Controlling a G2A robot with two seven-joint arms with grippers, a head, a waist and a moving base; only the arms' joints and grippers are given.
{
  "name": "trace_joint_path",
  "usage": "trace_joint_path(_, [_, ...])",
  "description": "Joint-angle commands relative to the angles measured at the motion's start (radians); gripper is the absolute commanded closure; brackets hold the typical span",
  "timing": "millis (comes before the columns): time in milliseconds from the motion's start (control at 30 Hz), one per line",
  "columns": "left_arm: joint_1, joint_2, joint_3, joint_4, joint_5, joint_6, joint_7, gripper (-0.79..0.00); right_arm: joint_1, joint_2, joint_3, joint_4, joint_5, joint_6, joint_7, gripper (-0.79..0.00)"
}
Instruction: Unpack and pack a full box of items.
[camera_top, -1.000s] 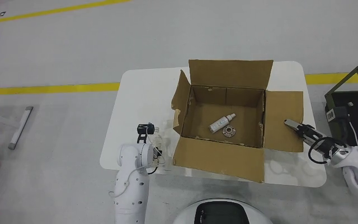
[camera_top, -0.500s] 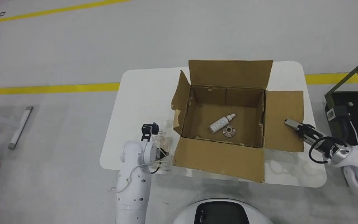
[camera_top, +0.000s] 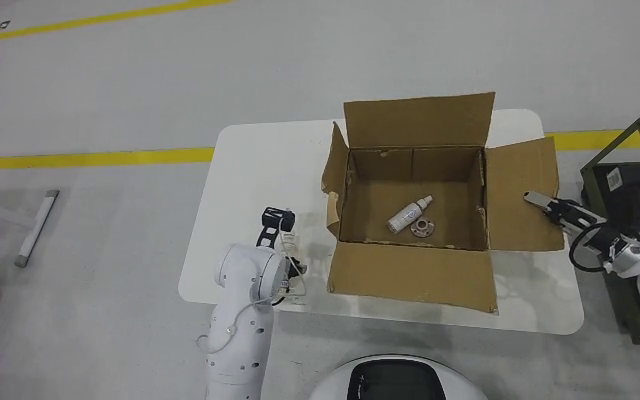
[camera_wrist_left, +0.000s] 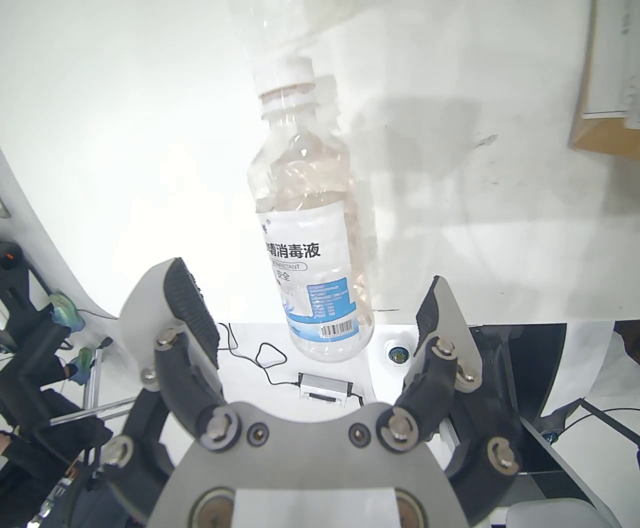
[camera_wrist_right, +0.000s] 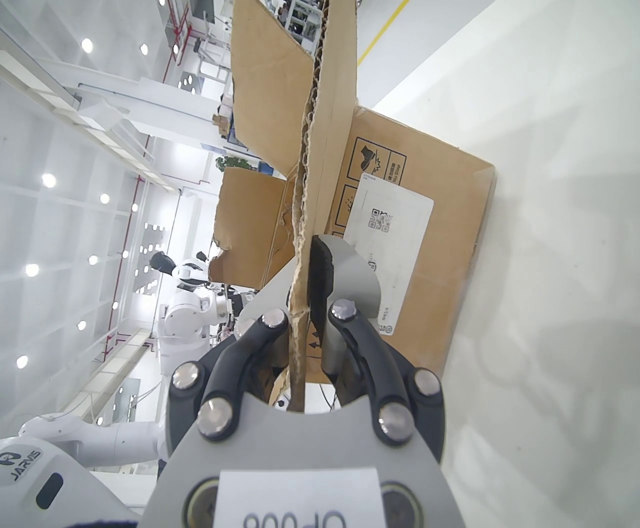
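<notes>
An open cardboard box (camera_top: 418, 122) stands on the right half of the white table (camera_top: 260, 170), all flaps spread. Inside lie a small white spray bottle (camera_top: 411, 213) and a round metal part (camera_top: 424, 228). My right gripper (camera_top: 537, 199) (camera_wrist_right: 307, 260) is shut on the outer edge of the box's right flap (camera_top: 520, 195) (camera_wrist_right: 320, 125). Near the table's front edge left of the box, a clear bottle (camera_wrist_left: 305, 215) with a white cap and a blue-and-white label lies on its side. My left gripper (camera_wrist_left: 307, 280) is open, its fingers either side of the bottle's base without touching it.
A dark green cart (camera_top: 610, 190) stands just off the table's right edge, close to the right arm. The box's left flap (camera_top: 335, 180) stands near the left arm. The table's left and far-left area is bare. A grey bar (camera_top: 35, 228) lies on the floor far left.
The box has slid and turned to the right, pulled by the right gripper on its flap. The left arm has moved forward and to the right, toward the box.
</notes>
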Motion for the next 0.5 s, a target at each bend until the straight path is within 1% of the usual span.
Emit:
trace_joint_path(0, [-0.005, -0.001, 0.012, -0.044, -0.013, 0.001, 0.009, -0.785, 0.016, 0.002, -0.006, 0.005, -0.01, 0.002, 0.004, 0.0])
trace_joint_path(233, [-0.045, -0.004, 0.049, -0.197, -0.078, 0.009, 0.051, -0.785, 0.03, 0.004, -0.027, 0.011, -0.024, -0.003, 0.001, 0.0])
trace_joint_path(333, [-0.07, -0.003, 0.058, -0.26, -0.085, 0.005, 0.061, -0.785, 0.029, 0.004, -0.028, 0.015, -0.025, -0.008, -0.003, 0.0])
trace_joint_path(400, [-0.088, -0.001, 0.056, -0.291, -0.058, -0.007, 0.051, -0.785, 0.024, 0.005, -0.028, 0.015, -0.024, -0.011, -0.005, 0.0])
trace_joint_path(467, [-0.105, -0.001, 0.055, -0.321, -0.068, 0.0, 0.052, -0.785, 0.018, 0.005, -0.027, 0.012, -0.022, -0.013, -0.007, 0.0])
